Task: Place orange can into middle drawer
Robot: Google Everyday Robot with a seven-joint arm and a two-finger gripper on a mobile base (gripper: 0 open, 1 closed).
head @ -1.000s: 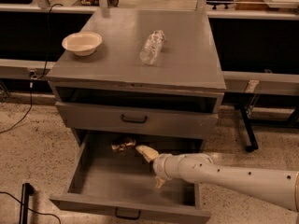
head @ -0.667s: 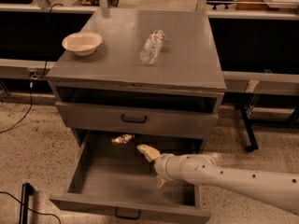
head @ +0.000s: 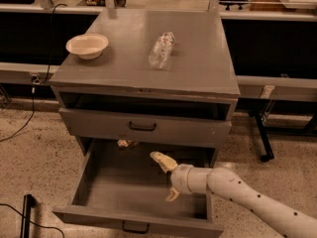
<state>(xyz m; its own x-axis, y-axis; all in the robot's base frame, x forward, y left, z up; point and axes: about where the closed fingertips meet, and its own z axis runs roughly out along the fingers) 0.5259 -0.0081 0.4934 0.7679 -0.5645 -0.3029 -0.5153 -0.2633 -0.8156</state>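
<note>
The orange can (head: pixel 127 143) lies on its side at the back of the open middle drawer (head: pixel 119 192), partly hidden under the upper drawer front. My gripper (head: pixel 165 177) is over the drawer's right half, to the right of the can and apart from it. Its cream fingers (head: pixel 159 158) are spread open and hold nothing. The white arm comes in from the lower right.
The upper grey drawer front (head: pixel 143 127) with a black handle is shut above the open drawer. On the cabinet top lie a cream bowl (head: pixel 87 45) and a clear plastic bottle (head: pixel 162 49). A black object (head: pixel 27 213) and a cable lie on the floor at the left.
The orange can has moved away from the gripper, back and left in the drawer, under the upper drawer front. The gripper has stayed nearly in place, open.
</note>
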